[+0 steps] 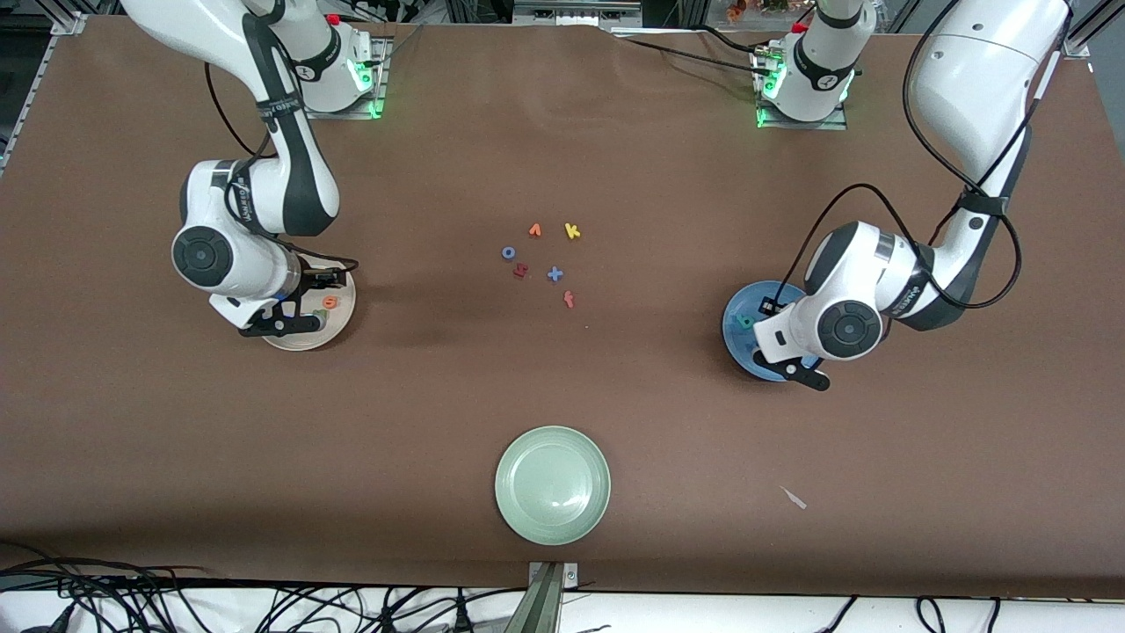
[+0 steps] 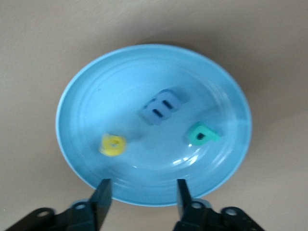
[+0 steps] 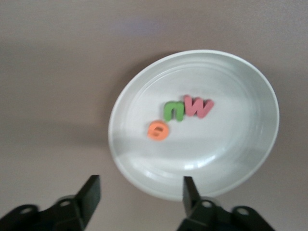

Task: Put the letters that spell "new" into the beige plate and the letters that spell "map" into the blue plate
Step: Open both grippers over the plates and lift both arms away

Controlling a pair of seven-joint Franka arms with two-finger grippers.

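The blue plate (image 2: 96,96) (image 1: 734,325) sits toward the left arm's end of the table. In it lie a blue "m" (image 2: 162,107), a yellow "a" (image 2: 113,144) and a teal "p" (image 2: 202,135) (image 1: 746,322). My left gripper (image 2: 142,192) (image 1: 795,365) hangs over that plate's rim, open and empty. The beige plate (image 3: 240,159) (image 1: 338,325) lies toward the right arm's end. It holds a green "n" (image 3: 173,110), a pinkish-red "w" (image 3: 198,107) and an orange "e" (image 3: 158,130) (image 1: 330,301). Just above its rim hovers my right gripper (image 3: 139,195) (image 1: 281,321), open with nothing in it.
Several spare letters lie mid-table: an orange "v" (image 1: 534,230), a yellow "k" (image 1: 572,231), a blue "o" (image 1: 508,252), a dark red letter (image 1: 520,271), a blue "x" (image 1: 555,274) and a reddish letter (image 1: 569,300). A pale green plate (image 1: 552,485) sits nearest the front camera.
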